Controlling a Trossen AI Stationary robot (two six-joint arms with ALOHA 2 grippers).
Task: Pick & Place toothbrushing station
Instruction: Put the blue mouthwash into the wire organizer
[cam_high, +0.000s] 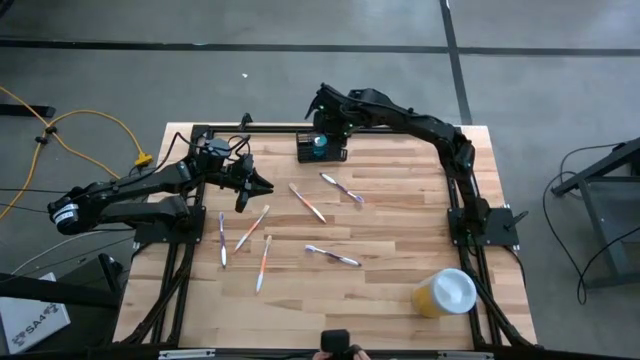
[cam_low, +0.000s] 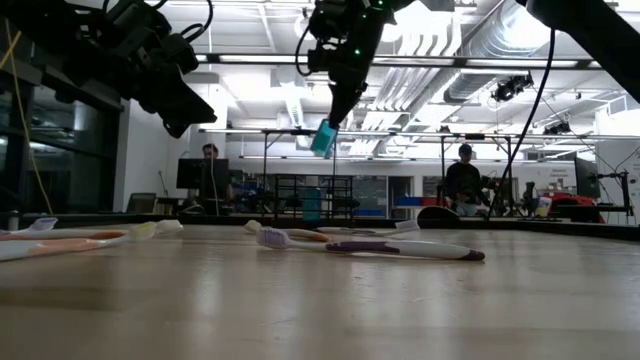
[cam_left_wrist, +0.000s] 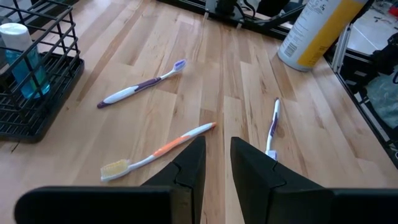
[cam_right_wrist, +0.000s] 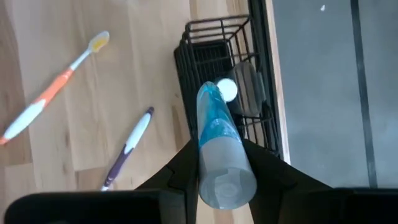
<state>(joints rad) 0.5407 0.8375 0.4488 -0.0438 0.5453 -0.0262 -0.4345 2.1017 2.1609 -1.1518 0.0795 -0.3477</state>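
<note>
The toothbrushing station, a black wire caddy (cam_high: 335, 155), stands at the table's far edge. It also shows in the right wrist view (cam_right_wrist: 211, 37) and the left wrist view (cam_left_wrist: 50, 93). A blue bottle with a white cap (cam_left_wrist: 22, 59) stands in it. My right gripper (cam_high: 322, 120) is above the caddy, shut on a teal and frosted tube (cam_right_wrist: 214, 124). Several toothbrushes lie flat on the table, among them an orange one (cam_left_wrist: 155, 152) and a purple one (cam_left_wrist: 140, 87). My left gripper (cam_left_wrist: 217, 155) hovers over them left of centre, slightly open and empty. My right gripper pinches the tube's frosted part (cam_right_wrist: 233, 174) between its two fingers. The fingers point down from above and the tube lies along them. Its teal end (cam_low: 323, 137) sticks out below the fingertips, lifted clear above the caddy.
A yellow cup with a white lid (cam_high: 445, 292) stands upright near the table's front right corner. Toothbrushes are scattered over the table's middle (cam_high: 335, 255). People stand in the room behind the table (cam_low: 462, 175).
</note>
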